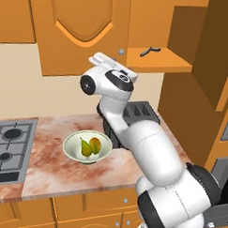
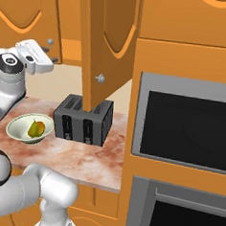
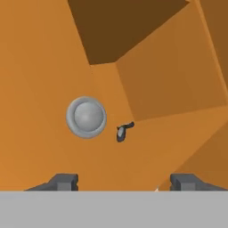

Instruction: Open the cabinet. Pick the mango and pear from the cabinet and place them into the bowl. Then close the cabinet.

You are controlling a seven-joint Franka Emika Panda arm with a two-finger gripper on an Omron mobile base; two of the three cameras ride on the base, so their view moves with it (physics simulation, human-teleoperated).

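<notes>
Fruit sits in the bowl, so what's left is the cabinet: stiff hinged door, best pushed flat, gripper spread and empty.

A rendered home kitchen: orange wooden wall cabinets hang above a marbled tabletop carrying a gas hob, a black toaster and a bowl of fruit, with a built-in oven alongside.

white arm raised, gripper level, jaws apart, holding nothing
</notes>
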